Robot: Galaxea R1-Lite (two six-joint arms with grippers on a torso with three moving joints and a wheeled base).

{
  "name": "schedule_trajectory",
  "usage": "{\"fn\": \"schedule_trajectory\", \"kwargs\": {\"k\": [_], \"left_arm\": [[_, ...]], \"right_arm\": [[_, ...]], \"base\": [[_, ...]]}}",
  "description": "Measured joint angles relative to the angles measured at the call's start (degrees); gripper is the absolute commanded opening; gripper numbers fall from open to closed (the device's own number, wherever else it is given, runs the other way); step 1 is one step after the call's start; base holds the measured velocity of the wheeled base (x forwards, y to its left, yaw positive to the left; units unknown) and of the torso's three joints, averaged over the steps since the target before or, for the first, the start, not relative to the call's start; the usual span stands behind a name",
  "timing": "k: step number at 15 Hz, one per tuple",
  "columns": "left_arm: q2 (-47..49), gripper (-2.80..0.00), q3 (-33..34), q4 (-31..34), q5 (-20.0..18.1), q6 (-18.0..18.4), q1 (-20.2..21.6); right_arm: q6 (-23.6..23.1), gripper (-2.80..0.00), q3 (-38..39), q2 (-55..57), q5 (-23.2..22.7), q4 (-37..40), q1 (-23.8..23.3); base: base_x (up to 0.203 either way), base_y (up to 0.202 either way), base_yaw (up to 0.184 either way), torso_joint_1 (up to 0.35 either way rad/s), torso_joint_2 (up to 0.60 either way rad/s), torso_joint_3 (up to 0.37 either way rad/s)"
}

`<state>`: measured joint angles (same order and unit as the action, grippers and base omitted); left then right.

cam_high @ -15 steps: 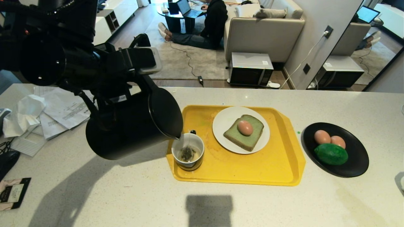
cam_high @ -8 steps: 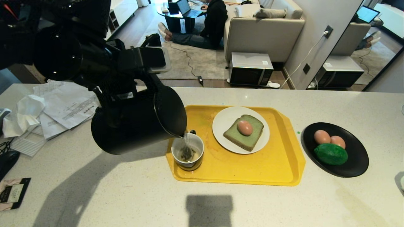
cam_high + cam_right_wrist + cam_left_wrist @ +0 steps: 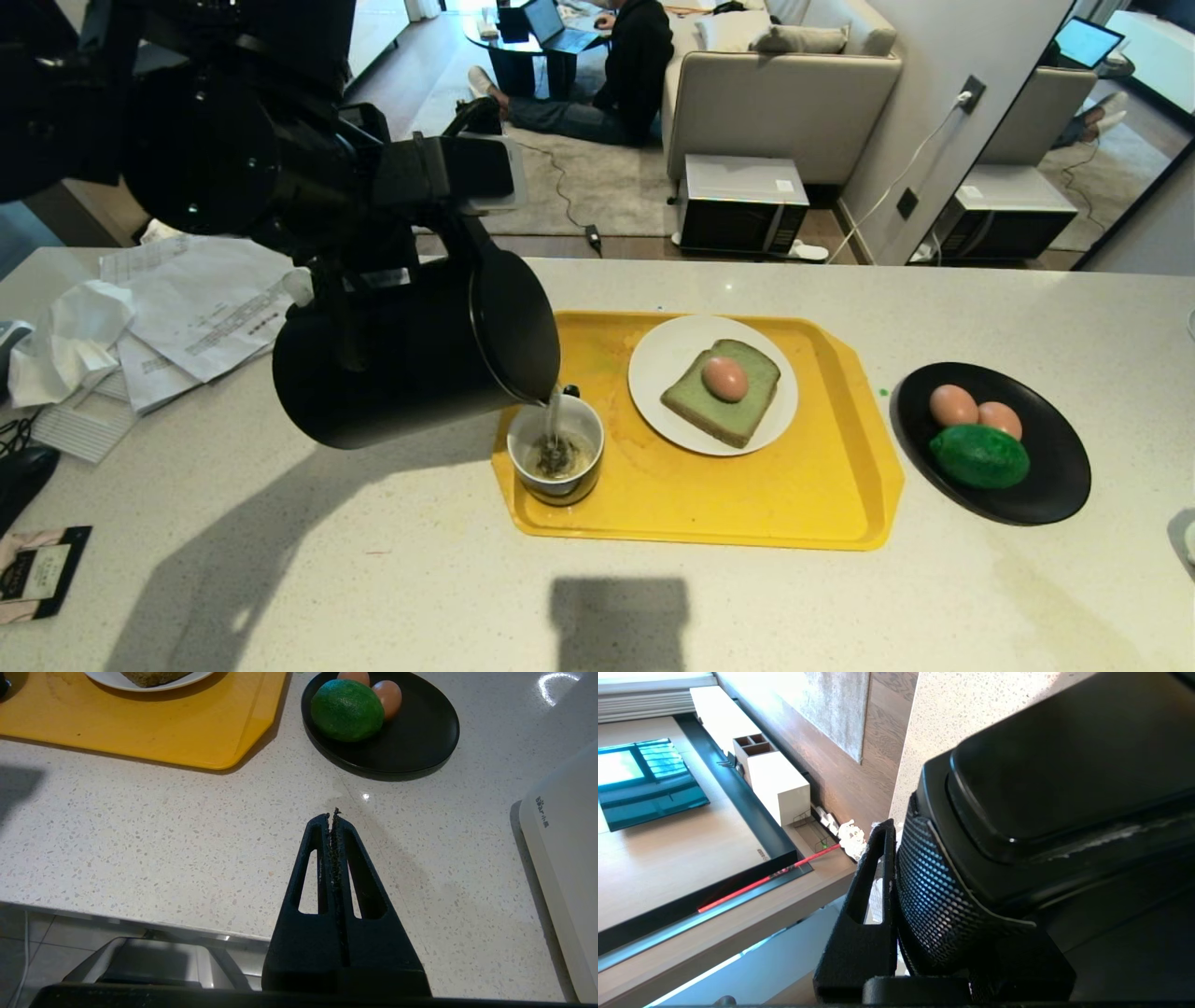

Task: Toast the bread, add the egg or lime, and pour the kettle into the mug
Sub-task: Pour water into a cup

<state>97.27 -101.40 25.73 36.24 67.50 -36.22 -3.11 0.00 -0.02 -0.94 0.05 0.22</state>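
Note:
My left gripper (image 3: 920,868) is shut on the textured handle (image 3: 938,896) of the black kettle (image 3: 411,364). It holds the kettle tipped on its side above the counter, spout over the mug (image 3: 560,490). A thin stream of water (image 3: 553,415) falls into the mug, where a tea bag lies. The mug stands at the left end of the yellow tray (image 3: 794,495). The green bread (image 3: 742,415) lies on a white plate (image 3: 663,364) with the egg (image 3: 725,379) on top. The lime (image 3: 978,455) sits on a black plate (image 3: 1055,485). My right gripper (image 3: 332,814) hangs shut and empty near the counter's front edge.
Two more eggs (image 3: 952,405) lie beside the lime. Papers and crumpled tissue (image 3: 187,317) cover the counter's left end. A white appliance (image 3: 565,858) stands at the far right. Beyond the counter a person (image 3: 625,75) sits on the floor, and a microwave (image 3: 742,205) stands by the sofa.
The left arm has swung the kettle slightly right and tipped it further, raising its base. A steady stream now runs from the spout into the mug. The right arm has not moved.

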Motion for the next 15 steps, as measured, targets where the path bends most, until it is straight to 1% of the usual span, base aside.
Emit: {"fn": "schedule_trajectory", "kwargs": {"k": [15], "left_arm": [[0.1, -2.8, 0.4, 0.1, 0.3, -0.1, -0.5]], "right_arm": [[0.0, -2.8, 0.0, 0.0, 0.0, 0.0, 0.0]], "base": [[0.0, 0.0, 0.0, 0.0, 0.0, 0.0]]}}
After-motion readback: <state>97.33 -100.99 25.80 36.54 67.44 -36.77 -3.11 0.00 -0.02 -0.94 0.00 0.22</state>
